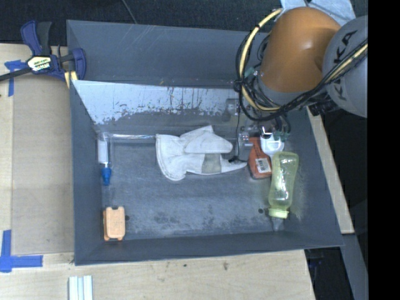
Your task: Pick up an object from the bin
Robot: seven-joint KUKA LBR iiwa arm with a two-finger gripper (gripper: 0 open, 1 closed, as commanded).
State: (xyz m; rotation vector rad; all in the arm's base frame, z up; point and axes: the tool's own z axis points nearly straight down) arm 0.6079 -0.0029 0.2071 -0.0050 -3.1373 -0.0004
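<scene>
– Orange wrist cover sits highest. Beneath it the end effector is low at the right edge of the crumpled white cloth, in the middle of the bin. Apart or together?
– I cannot tell; the cover and its cables hide that. The cloth lies flat on the floor, with a red-brown packet just beside its right end and a yellow-green bottle just beyond.
– What could go wrong?
– A pinch there may catch only a loose fold, which I judge could slip free on the lift. It could also nip the packet too, or the limp cloth could drag it against the bottle.
– And the rest?
– A blue-tipped clear tube and a small orange block lie well apart at the left, likely untroubled.
</scene>
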